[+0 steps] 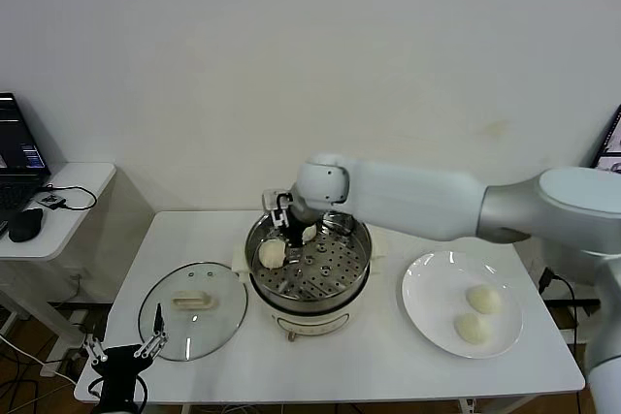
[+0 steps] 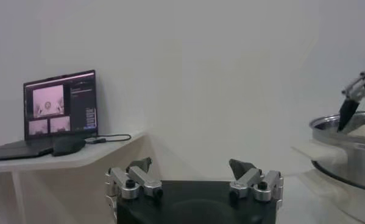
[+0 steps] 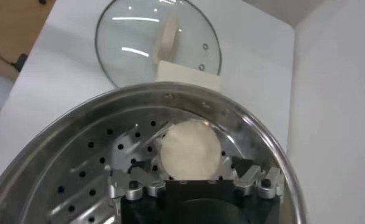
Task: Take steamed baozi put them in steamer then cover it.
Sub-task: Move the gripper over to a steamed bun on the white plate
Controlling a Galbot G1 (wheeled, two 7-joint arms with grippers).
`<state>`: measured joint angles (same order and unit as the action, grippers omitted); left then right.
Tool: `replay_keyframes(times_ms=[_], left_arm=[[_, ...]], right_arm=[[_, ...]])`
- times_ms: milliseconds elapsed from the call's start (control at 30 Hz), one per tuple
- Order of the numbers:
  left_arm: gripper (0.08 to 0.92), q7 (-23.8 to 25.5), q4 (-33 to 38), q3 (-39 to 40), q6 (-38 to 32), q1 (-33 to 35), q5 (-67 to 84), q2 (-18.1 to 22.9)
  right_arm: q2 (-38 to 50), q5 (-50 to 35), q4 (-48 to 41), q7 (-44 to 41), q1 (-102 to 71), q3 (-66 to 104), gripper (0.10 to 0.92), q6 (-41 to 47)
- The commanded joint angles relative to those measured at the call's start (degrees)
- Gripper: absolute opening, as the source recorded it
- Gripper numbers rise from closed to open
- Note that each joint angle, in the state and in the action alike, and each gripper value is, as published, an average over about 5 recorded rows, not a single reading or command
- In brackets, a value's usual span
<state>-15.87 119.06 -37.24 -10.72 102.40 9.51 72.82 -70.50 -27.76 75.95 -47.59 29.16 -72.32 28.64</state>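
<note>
Head view: the right hand reaches over the round shiny steel steamer on its cream-white base, fingers spread and gripping nothing, just above the perforated tray. Two smooth cream-white buns lie on the tray's left and back side; the one by the hand looks just set down. Two more buns wait on the flat white plate, near the right arm and probably left there for its reach. The clear glass lid with a cream bar handle lies flat on the white surface left of the steamer, out of the loading path. The left hand is parked, open, at the surface's near-left edge. Right wrist view adds what the arm hides overhead: a bun sitting free between the spread fingers. Left wrist view shows its own parted fingers, a laptop, and the steamer with a right fingertip at the right edge.
</note>
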Motion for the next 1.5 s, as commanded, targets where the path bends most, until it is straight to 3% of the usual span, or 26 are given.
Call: replay_keyframes(times_ms=[33,400,800,1200,1500], left_arm=[[0.823,0.06,-0.19,0.1,0.09,-0.31,0.04,-0.37],[0.823,0.22,-0.31,0.89,0.1,-0.49,-0.28,-0.54],[0.823,0.37,-0.34,1.38,0.18,-0.43,-0.82,0.03],[0.823,0.44,-0.81,1.33,0.22,-0.16,-1.41,0.23],[0.823,0.44,-1.32,1.0,0.23,-0.14,-1.48,0.28]], right_arm=[[19.72,7.67,10.16,-13.51,9.6,0.29,0.823,-9.72],[46.4,20.44,22.79,-17.36,8.35,-1.46,0.823,-16.21],[59.02,31.98,26.65,-13.87,-8.33,3.83,0.823,-17.7],[58.51,36.15,23.5,-10.42,-37.65,26.08,0.823,-17.64],[52.53,36.69,19.28,-9.11,-43.42,30.77,0.823,-17.28]])
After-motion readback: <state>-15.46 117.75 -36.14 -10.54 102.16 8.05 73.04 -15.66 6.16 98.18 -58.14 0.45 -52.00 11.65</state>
